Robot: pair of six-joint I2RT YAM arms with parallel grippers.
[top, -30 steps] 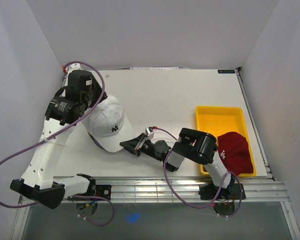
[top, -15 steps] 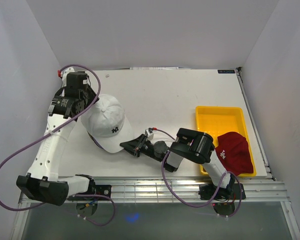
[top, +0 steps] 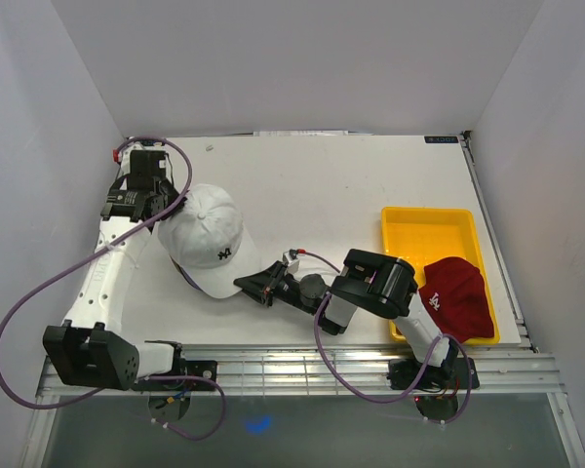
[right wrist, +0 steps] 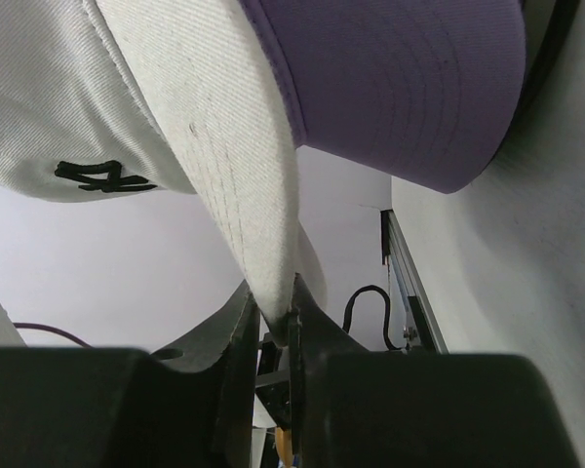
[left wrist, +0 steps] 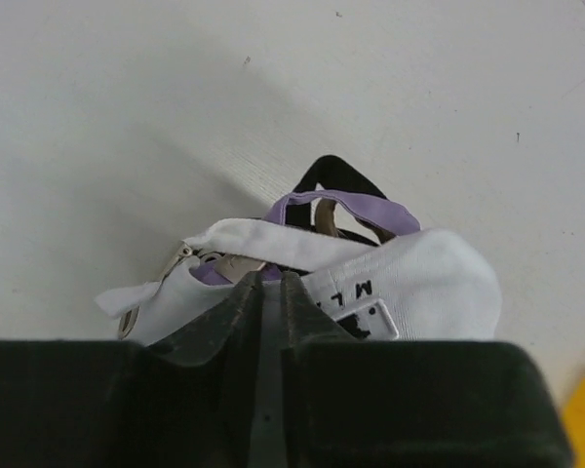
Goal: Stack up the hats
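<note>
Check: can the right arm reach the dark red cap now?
Probably not yet: the right gripper is shut on the brim of the white cap. The dark red cap lies uncovered on the yellow tray.

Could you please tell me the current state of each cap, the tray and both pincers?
white cap: top of the pile, crown up, brim pinched.
lavender cap: nested under the white one.
dark red cap: apart, crown up, on the tray's near end.
yellow tray: lying flat, open side up.
left pincer: jaws close together behind the pile; grip unclear.
right pincer: shut on the white cap's brim.
</note>
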